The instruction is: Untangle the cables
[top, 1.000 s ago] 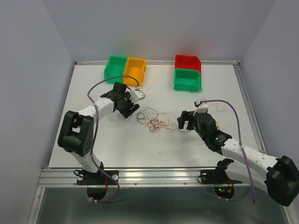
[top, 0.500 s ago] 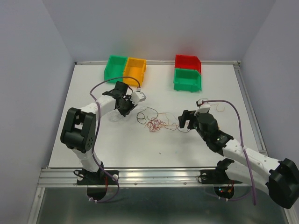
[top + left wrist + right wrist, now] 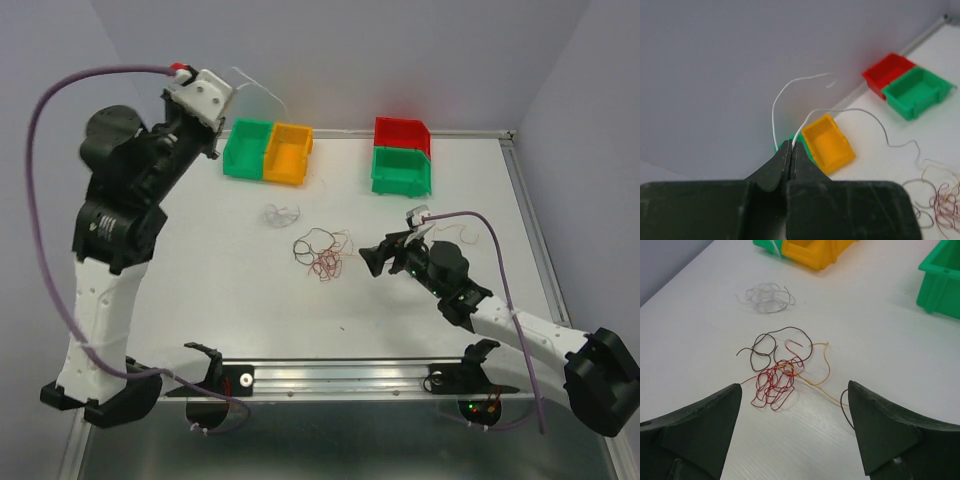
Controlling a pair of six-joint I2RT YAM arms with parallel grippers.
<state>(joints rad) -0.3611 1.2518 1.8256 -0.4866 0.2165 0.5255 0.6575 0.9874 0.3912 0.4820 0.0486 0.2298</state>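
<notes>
A tangle of thin cables (image 3: 328, 262) lies mid-table: red loops (image 3: 775, 382), a dark strand (image 3: 790, 330) and an orange-tan strand (image 3: 826, 365). My left gripper (image 3: 791, 145) is raised high at the back left and shut on a white cable (image 3: 860, 110), whose two ends curl free in the air (image 3: 258, 88). A whitish coil (image 3: 281, 213) rests apart on the table. Low over the table, my right gripper (image 3: 795, 387) stands open just right of the tangle (image 3: 378, 258), with nothing between its fingers.
At the back stand a green bin (image 3: 247, 147) joined to an orange bin (image 3: 288, 152), and a red bin (image 3: 402, 131) behind another green bin (image 3: 402, 170). A loose thin strand (image 3: 465, 232) lies right of my right arm.
My left gripper shut on the white cable and swung from table level up high to the back left. The right gripper tilted slightly toward the tangle, still open.
</notes>
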